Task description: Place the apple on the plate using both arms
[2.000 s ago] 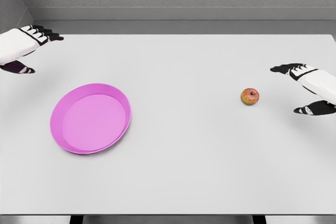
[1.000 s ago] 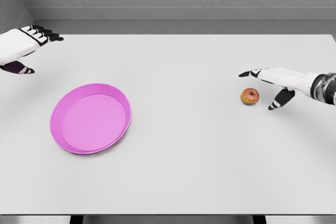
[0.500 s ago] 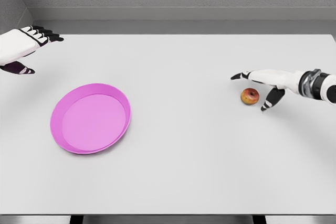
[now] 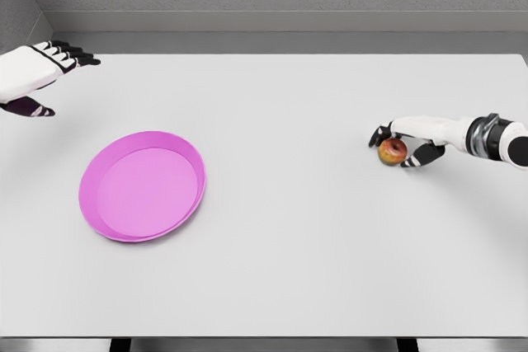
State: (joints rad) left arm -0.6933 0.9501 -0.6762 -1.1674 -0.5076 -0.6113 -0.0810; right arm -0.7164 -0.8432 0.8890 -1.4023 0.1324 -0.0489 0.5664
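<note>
Pink, one plate (image 4: 111,227) lies at eight o'clock on the table (image 4: 297,269); one apple (image 4: 393,152) at three, clasped by the right hand (image 4: 410,138). Left hand (image 4: 33,76), at ten, hangs loose-fingered.

Both arms wear smooth white shells. The left hand (image 4: 33,72) and right hand (image 4: 410,142) have white backs and black fingertips. A grey-and-black ringed wrist joint (image 4: 492,136) sits behind the right hand.
</note>
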